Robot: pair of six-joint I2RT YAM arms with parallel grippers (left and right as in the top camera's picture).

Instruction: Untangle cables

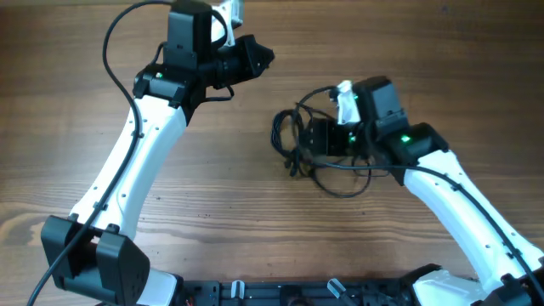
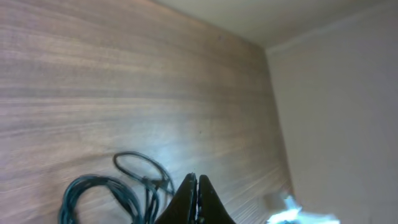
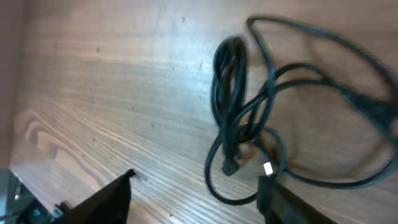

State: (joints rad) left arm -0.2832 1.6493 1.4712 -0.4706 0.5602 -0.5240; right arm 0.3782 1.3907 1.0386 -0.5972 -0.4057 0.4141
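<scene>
The cables (image 1: 283, 136) lie as a black tangle on the wooden table, right of centre, with a loose loop (image 1: 342, 190) trailing toward the front. My right gripper (image 1: 311, 136) is open and empty just above and beside the tangle. In the right wrist view its fingers (image 3: 196, 180) straddle bare wood, with the bundled cords (image 3: 231, 93) and a silver-tipped plug (image 3: 268, 168) close by the right finger. My left gripper (image 1: 257, 58) is shut and empty, held at the back, apart from the tangle. The left wrist view shows the shut fingers (image 2: 197, 182) and the cables (image 2: 93, 190) below.
The wooden table (image 1: 212, 170) ends at its far edge against a pale wall (image 2: 336, 93). A white tag (image 1: 344, 100) sits on the right wrist.
</scene>
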